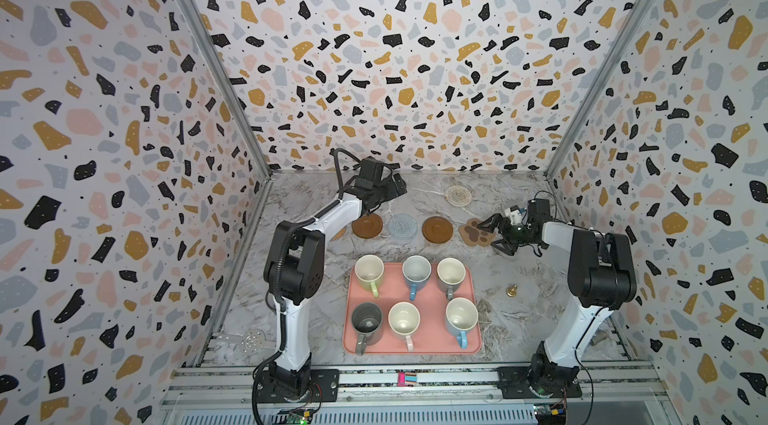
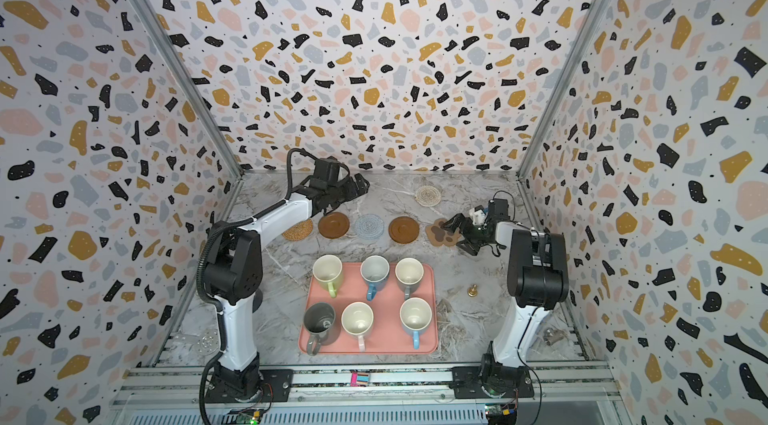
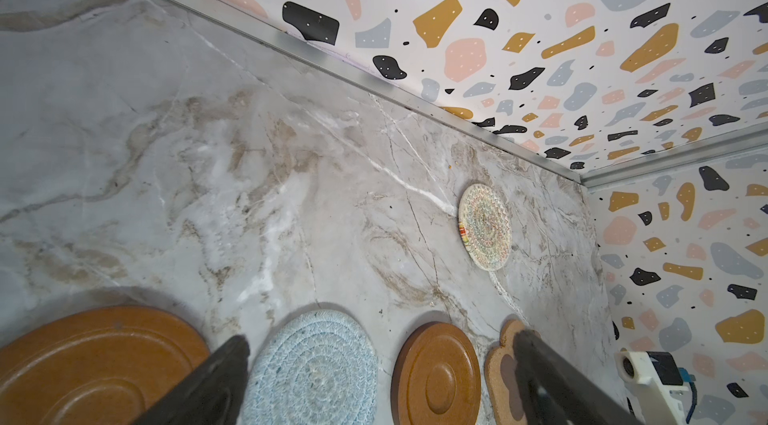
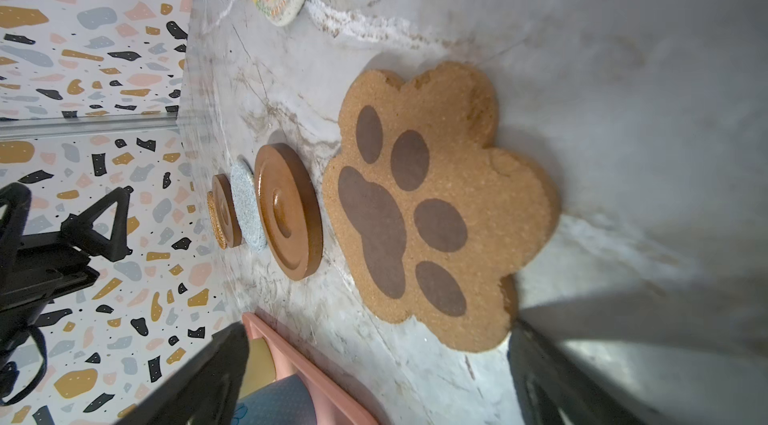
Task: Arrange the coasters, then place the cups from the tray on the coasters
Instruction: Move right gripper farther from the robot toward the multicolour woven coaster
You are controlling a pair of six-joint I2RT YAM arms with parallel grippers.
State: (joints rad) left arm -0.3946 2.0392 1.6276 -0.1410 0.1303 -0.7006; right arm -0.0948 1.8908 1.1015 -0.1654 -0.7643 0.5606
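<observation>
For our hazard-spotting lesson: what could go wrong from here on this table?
The cream woven coaster lies near the back wall, apart from the row of coasters; left there, one cup may lack a place in line. On the tray, the pale pink cup stands close to the dark grey cup; the open left gripper reaching for one could knock the other.

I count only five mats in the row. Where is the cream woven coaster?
In both top views the cream woven round coaster lies near the back wall, right of centre, behind the right-hand brown wooden disc and tan paw-shaped coaster.
</observation>
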